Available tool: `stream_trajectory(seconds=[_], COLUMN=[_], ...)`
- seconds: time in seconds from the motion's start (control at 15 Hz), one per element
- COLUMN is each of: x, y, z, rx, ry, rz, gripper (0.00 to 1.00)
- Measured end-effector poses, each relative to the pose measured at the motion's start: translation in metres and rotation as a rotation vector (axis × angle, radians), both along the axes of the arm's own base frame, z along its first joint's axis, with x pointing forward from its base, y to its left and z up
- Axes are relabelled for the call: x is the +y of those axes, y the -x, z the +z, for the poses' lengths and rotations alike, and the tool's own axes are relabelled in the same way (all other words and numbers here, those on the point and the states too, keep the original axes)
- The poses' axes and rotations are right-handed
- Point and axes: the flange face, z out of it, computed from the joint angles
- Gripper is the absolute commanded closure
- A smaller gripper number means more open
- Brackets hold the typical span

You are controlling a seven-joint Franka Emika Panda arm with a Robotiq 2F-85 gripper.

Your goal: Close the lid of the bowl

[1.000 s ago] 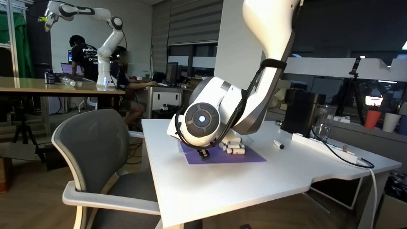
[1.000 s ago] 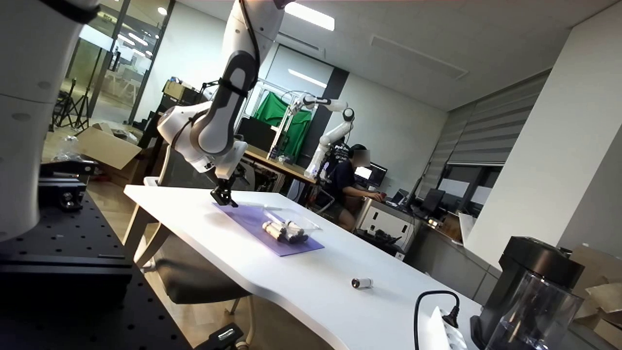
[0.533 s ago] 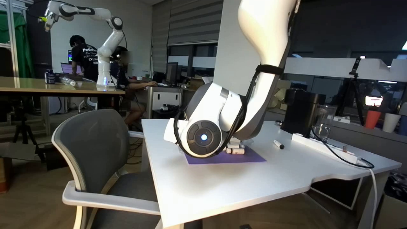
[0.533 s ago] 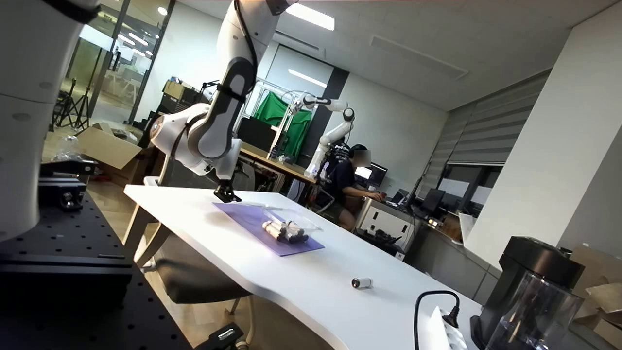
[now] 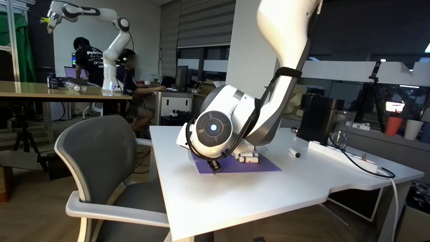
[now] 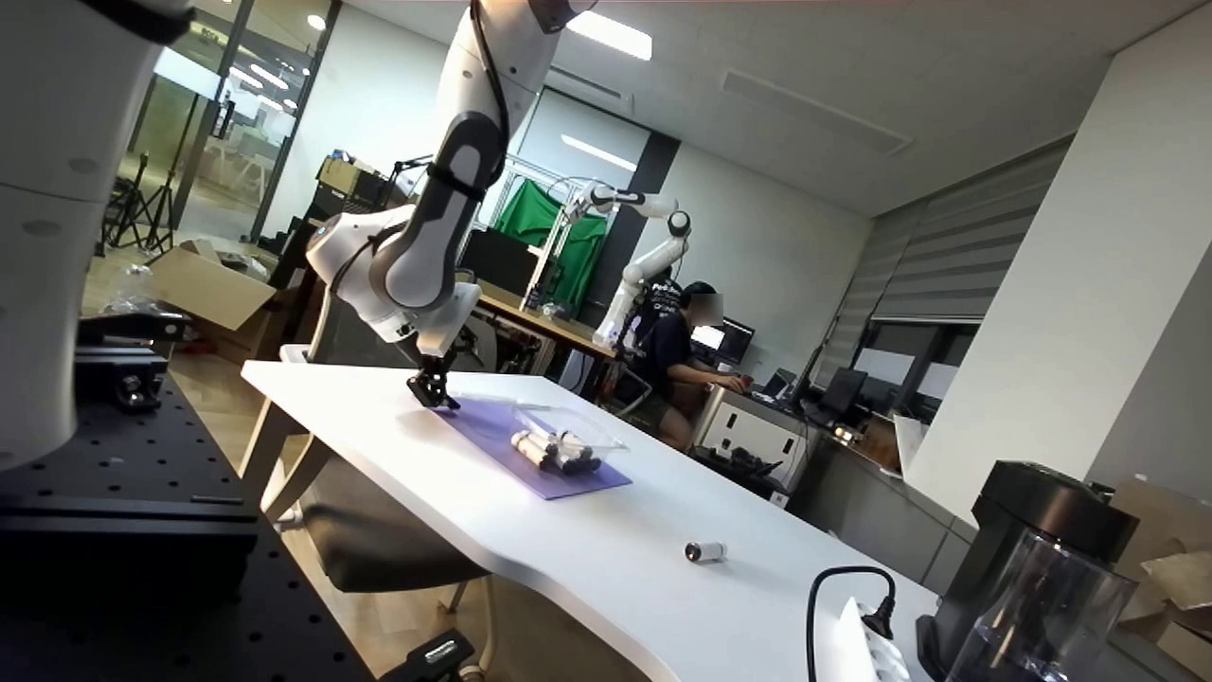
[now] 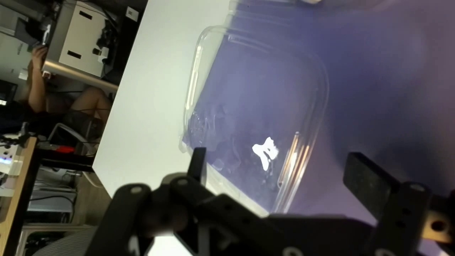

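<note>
A clear shallow lid (image 7: 263, 92) lies open and flat on the purple mat in the wrist view, partly over the white table. It shows as a thin clear strip in an exterior view (image 6: 497, 401). A clear container (image 6: 587, 428), apparently the bowl, stands beyond it on the mat; only a clear edge shows at the top of the wrist view (image 7: 263, 16). My gripper (image 7: 279, 170) is open, with the lid's near end between and beyond its fingers. In both exterior views the gripper (image 5: 214, 167) (image 6: 434, 390) is low at the mat's edge. Contact with the lid cannot be told.
Several white cylinders (image 6: 549, 449) lie at the container; whether inside is unclear. The purple mat (image 6: 578, 485) lies under them. A single cylinder (image 6: 705, 551) lies apart on the white table (image 6: 644, 587). A black machine (image 5: 317, 117) and a power strip (image 5: 346, 158) stand on the table.
Half a second ago the wrist was tilted and hid the fingers in an exterior view. It has swung back, and the gripper is slightly lower at the mat's edge. Lid and container look unmoved.
</note>
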Motion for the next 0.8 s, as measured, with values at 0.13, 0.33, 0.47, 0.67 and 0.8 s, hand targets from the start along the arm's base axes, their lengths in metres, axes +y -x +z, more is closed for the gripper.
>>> stream_trajectory(seconds=[0.13, 0.33, 0.47, 0.67, 0.8], x=[-0.003, -0.008, -0.010, -0.014, -0.015], y=[-0.006, -0.010, -0.012, -0.016, -0.019], z=[0.002, 0.001, 0.000, -0.005, -0.008], rx=[0.007, -0.006, -0.025, -0.082, -0.140], ry=[-0.013, -0.009, 0.000, 0.031, 0.061], rz=[-0.006, 0.005, 0.022, 0.051, 0.071], gripper=[0.00, 0.00, 0.00, 0.00, 0.00])
